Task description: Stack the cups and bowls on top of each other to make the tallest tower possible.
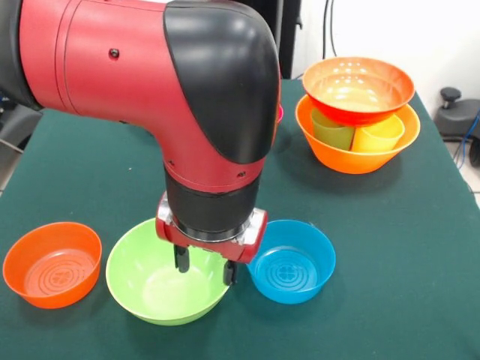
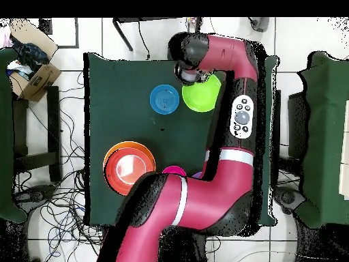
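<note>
1. The gripper [image 1: 204, 271] hangs with fingers parted above the rim of the big lime green translucent plastic bowl [image 1: 166, 274], grasping nothing.
2. At its 3 o'clock sits the small blue plastic bowl [image 1: 292, 261]; at 9 o'clock, the small orange plastic bowl [image 1: 52, 264].
3. At 1 o'clock, the wide red-orange bowl [image 1: 358, 89] rests on green and yellow cups [image 1: 358, 133] inside the big orange bowl [image 1: 352, 157].

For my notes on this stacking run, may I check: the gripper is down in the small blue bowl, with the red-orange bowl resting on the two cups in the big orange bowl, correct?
Not quite: the gripper is above the rim of the lime green bowl, not down in the small blue bowl beside it, as the front view shows. The rest stands: the red-orange bowl rests on the two cups in the big orange bowl.
</note>
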Robot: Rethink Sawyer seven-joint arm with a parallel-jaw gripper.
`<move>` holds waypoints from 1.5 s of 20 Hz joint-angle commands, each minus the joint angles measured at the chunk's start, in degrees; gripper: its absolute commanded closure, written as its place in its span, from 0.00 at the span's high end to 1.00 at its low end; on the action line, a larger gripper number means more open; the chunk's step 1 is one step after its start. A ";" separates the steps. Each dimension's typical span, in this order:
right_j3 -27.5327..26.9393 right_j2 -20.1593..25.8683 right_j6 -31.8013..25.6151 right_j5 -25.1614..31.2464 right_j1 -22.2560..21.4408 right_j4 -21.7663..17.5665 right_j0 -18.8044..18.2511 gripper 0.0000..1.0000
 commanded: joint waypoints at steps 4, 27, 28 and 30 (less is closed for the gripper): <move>14.89 2.28 -12.06 -6.20 -4.14 -0.32 0.26 1.00; 25.57 2.40 -3.54 -18.18 -9.12 -0.86 4.70 1.00; 25.79 2.34 -3.50 -18.41 -9.16 -0.87 4.79 1.00; 25.77 2.21 -3.24 -18.94 -8.73 -1.03 5.15 1.00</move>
